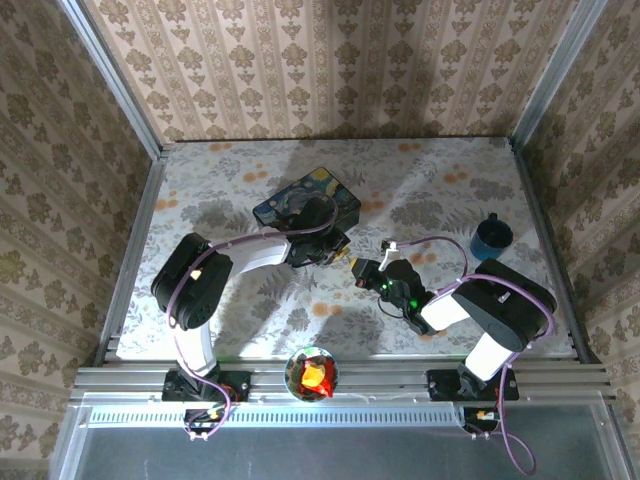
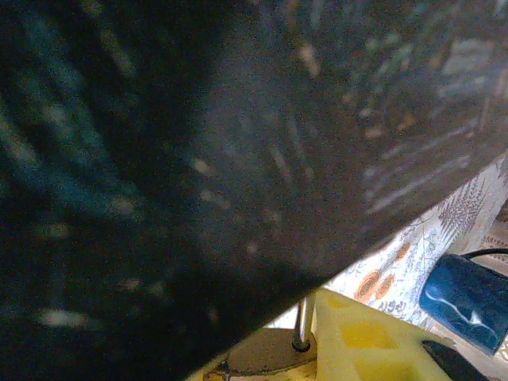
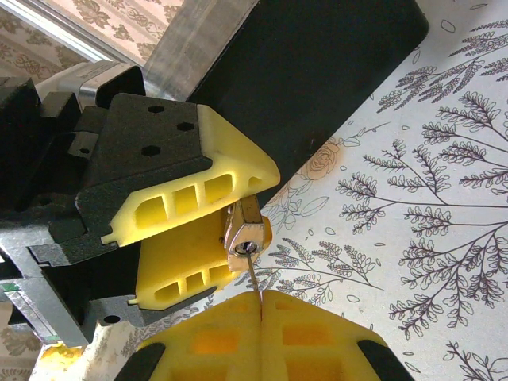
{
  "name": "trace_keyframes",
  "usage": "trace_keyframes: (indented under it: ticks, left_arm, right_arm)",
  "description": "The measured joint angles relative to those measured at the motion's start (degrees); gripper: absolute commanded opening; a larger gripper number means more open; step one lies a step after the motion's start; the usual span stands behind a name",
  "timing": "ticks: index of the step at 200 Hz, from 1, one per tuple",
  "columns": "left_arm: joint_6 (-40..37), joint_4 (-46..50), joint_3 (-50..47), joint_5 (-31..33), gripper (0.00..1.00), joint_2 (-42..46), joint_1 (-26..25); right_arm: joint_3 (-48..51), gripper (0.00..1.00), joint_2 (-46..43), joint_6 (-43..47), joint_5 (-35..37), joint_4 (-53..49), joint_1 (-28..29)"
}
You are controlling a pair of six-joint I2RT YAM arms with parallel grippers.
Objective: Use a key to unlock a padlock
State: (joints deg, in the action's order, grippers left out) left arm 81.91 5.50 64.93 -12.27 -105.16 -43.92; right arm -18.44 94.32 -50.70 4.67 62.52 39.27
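Observation:
The small brass padlock [image 3: 252, 228] hangs just above the table, clamped between the yellow fingers [image 3: 190, 194] of my left gripper [image 1: 345, 257], which is shut on it. The keyhole faces the right wrist camera. A thin key [image 3: 254, 274] runs from that keyhole back into my right gripper [image 3: 260, 298], whose yellow pads are pressed together on the key. In the left wrist view the padlock's top [image 2: 266, 353] and pale shackle [image 2: 302, 319] sit beside one yellow finger [image 2: 365, 341]. From above, both grippers meet at mid-table, with my right gripper [image 1: 368, 270] on the right.
The dark blue starry-night box [image 1: 307, 200] lies just behind the left gripper and looms close in the left wrist view. A small dark blue cup [image 1: 492, 237] stands to the right. A bowl [image 1: 312, 373] with red and yellow contents sits at the near edge.

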Motion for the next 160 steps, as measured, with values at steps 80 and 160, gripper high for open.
trace_keyframes:
  ticks: [80,160]
  left_arm:
    - [0.04,0.00,0.00,0.00,0.02,0.00,0.00]
    - [0.24,-0.07,0.00,0.00,0.02,0.00,0.00]
  right_arm:
    - [0.90,0.00,-0.22,-0.02,0.76,0.07,0.39]
    - [0.92,0.00,-0.33,-0.02,0.98,0.17,0.66]
